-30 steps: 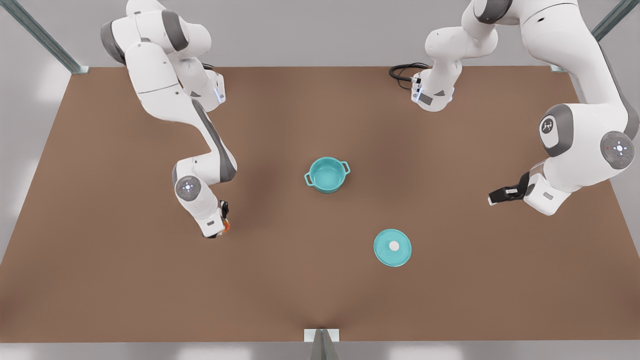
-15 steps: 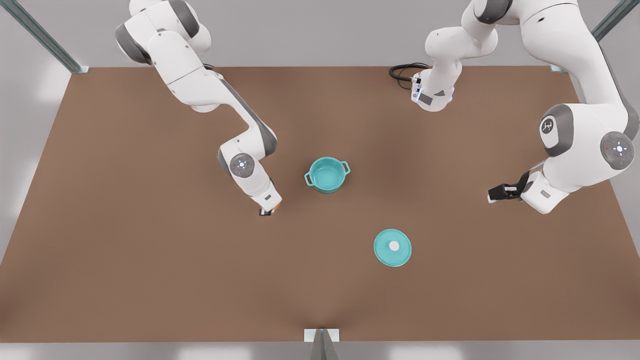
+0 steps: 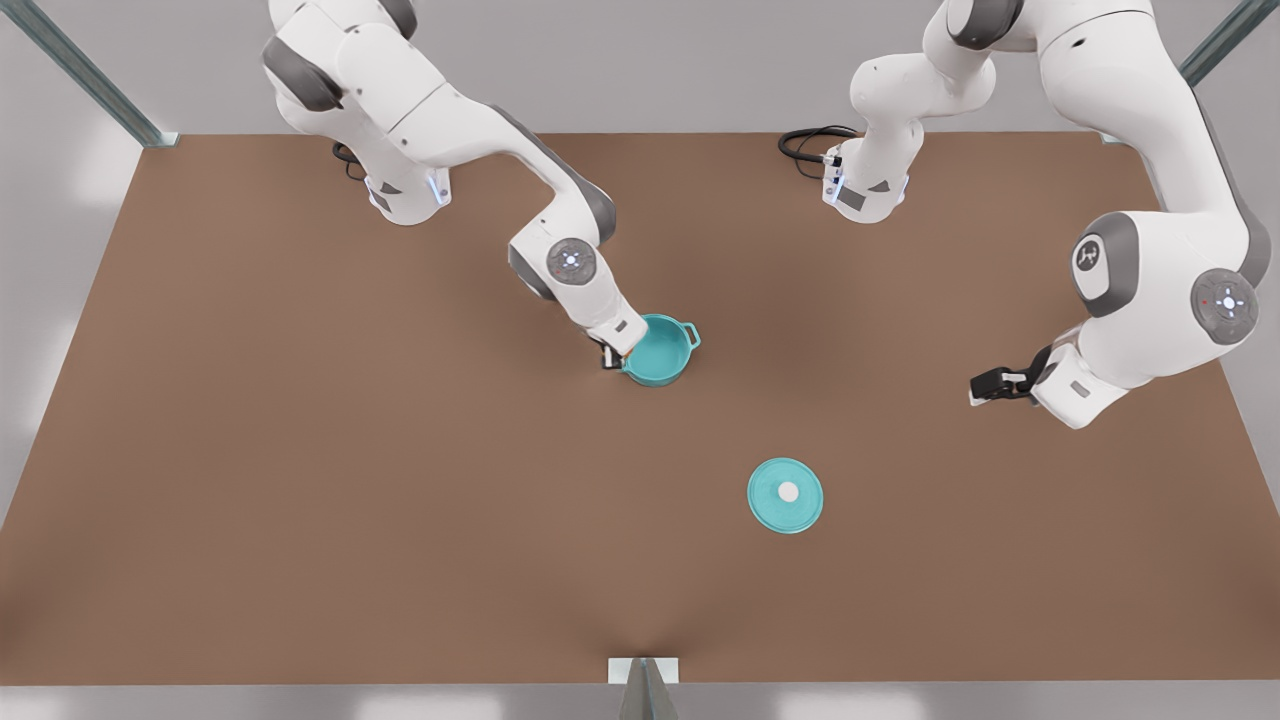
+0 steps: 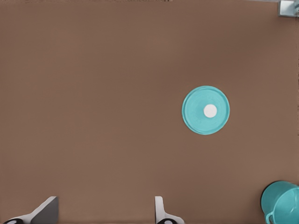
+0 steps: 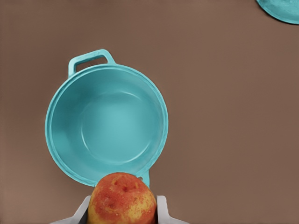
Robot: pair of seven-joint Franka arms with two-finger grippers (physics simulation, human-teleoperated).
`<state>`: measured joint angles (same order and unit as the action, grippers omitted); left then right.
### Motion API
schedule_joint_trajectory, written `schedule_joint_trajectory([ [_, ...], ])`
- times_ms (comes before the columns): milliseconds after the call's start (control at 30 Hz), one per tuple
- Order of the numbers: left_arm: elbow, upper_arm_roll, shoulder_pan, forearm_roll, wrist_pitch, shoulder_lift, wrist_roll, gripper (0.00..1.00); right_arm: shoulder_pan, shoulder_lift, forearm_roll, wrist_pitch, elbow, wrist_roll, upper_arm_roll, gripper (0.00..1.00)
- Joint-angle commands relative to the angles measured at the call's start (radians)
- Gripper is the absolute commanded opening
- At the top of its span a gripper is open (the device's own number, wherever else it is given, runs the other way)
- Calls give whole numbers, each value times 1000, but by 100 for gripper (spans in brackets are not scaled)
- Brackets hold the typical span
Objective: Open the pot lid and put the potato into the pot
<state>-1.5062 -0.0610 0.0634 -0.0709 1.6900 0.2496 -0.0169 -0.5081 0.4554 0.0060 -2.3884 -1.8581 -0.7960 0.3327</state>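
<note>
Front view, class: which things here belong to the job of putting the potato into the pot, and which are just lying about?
Job:
- round teal pot, uncovered
- flat teal pot lid, on the table
- yellow-red potato, in the right gripper at the pot's rim
- left gripper, open, waiting

Lying about:
- black cable
- brown table

pot point(image 3: 660, 352): small round teal pot, upright and uncovered, teal inside, loop handles on opposite sides; its rim lies just under the right pincer point(image 3: 612, 357).
potato point(image 5: 122, 199): rounded yellow-orange lump with red mottling, clamped between the right pincer's fingers, over the pot's edge.
pot lid point(image 3: 785, 495): flat teal disc, white knob up, lying well apart from both pincers.
</note>
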Motion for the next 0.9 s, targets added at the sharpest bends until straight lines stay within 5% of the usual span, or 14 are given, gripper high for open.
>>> schedule_joint_trajectory([
  [0,1,0,-17,0,0,7,-26,100,-20,2,26,3,16,350,2,33],
  [533,24,0,-19,-1,4,11,-17,100,-84,141,22,-9,108,436,-20,36],
  [567,24,0,-19,0,4,11,-17,100,-84,140,23,-11,108,436,-21,48],
  [600,24,0,-19,0,4,11,-17,100,-84,141,26,-11,109,436,-21,92],
  [633,24,0,-19,0,4,11,-17,100,-84,141,28,-11,109,436,-21,99],
  [800,24,0,-19,0,4,13,-17,100,-83,140,28,-6,114,436,-23,100],
  [867,24,0,-17,-1,4,13,-18,100,23,63,29,161,192,436,-46,100],
])
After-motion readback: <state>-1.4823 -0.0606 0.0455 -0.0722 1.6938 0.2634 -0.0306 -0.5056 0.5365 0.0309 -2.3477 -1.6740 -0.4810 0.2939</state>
